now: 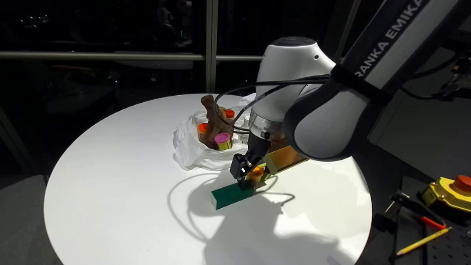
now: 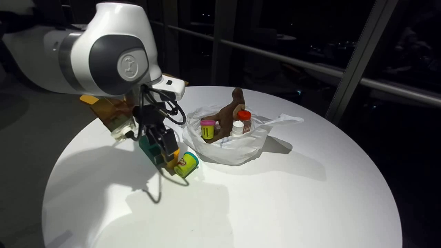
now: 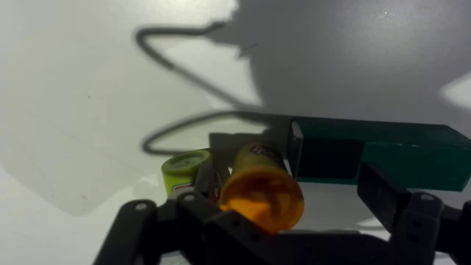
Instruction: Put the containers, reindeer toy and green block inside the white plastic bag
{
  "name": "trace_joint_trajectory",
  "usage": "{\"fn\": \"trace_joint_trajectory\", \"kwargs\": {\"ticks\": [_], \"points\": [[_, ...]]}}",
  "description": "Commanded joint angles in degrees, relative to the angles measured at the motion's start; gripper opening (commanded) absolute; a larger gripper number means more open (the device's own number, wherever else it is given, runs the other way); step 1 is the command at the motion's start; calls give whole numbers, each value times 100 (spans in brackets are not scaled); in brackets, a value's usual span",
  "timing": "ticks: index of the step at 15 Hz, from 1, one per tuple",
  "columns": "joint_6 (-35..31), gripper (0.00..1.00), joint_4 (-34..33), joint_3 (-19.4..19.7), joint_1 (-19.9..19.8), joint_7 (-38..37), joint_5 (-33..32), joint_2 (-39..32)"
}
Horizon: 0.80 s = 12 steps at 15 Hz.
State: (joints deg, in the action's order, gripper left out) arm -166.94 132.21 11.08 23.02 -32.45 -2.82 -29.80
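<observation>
In an exterior view, starting left of the bag [image 2: 234, 151], you have the green block [image 2: 150, 150], lying flat and apart from it. Expect it to be stiff and fairly light, with smooth faces; take it across its narrow width, near the middle, so neither end dips.

Next, also left of the bag, comes your gripper [image 3: 290, 184]: the wrist view shows its fingers spread apart, with the orange tub [image 3: 268, 195] between them and nothing clamped. That tub is near the bag, outside it. It will likely be light, firm and a little slick, so close low on its wall; pressure on the lid could pop it loose.

The teal-lidded tub [image 2: 186, 165] looks tipped on its side, outside the bag and near it. Its round wall may roll, so pinch across the middle.

In the bag you can see the pink-lidded tub [image 2: 207, 130], the reindeer toy [image 2: 227, 119], probably soft and forgiving, the white-capped bottle [image 2: 237, 128] and the red-capped jar [image 2: 245, 117]. The bag itself looks thin and floppy: carry each load over its rim, since a low edge could snag it.
</observation>
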Motion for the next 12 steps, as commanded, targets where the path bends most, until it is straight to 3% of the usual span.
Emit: {"fn": "trace_joint_trajectory", "kwargs": {"ticks": [1,7,8,9,12], "points": [[-159,100,-97,428,450,-449,-42,-152],[-336,100,-127,743,807,-1056,16,-284],[-336,90,-128,786,860,-1152,16,-295],[-345,73,-135,844,922,-1268,15,-319],[-377,49,-133,1021,1114,-1595,5,-365]]}}
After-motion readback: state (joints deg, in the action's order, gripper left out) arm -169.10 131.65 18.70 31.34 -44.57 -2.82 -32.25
